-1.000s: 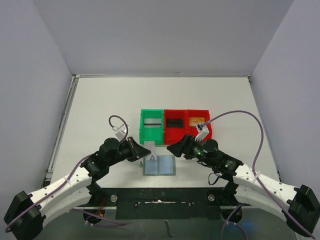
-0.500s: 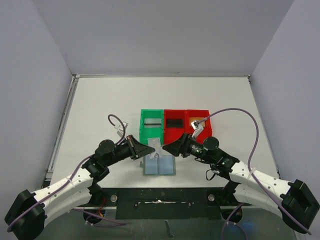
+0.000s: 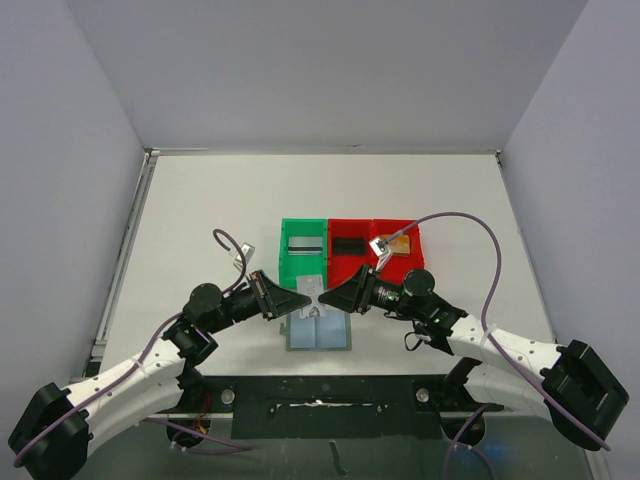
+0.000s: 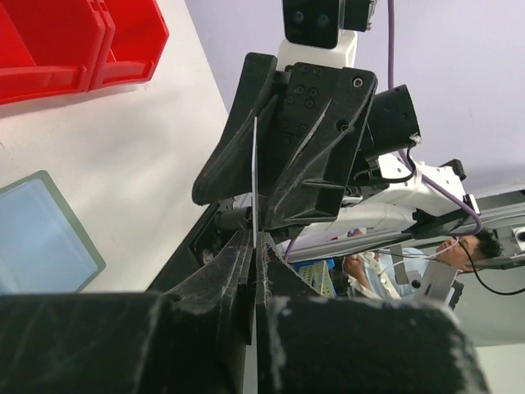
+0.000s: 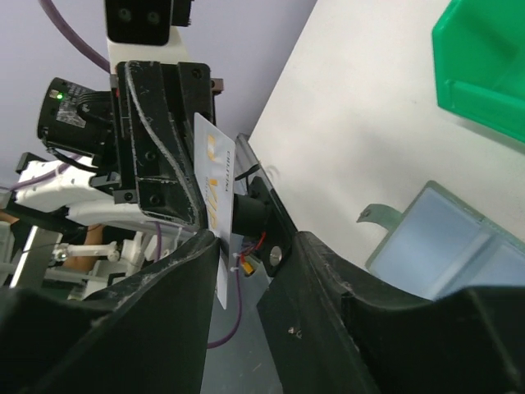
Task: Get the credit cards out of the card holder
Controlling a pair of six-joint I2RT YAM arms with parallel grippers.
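Thin pale plastic credit card (image 3: 313, 296) held mid-frame.
Left gripper (image 4: 256, 246) pinches it; right gripper (image 5: 256, 238), spread, straddles it; early release could drop it.

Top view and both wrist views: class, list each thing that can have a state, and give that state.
Card holder, open flat on the table.
Card, held clear of the holder.
Left fingers, shut on the card.
Right fingers, open around the card.

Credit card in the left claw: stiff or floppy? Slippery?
Likely stiff: the credit card juts unsupported from the left claw with a straight edge. Probably light, being so thin. Possibly slick: its face looks smooth.
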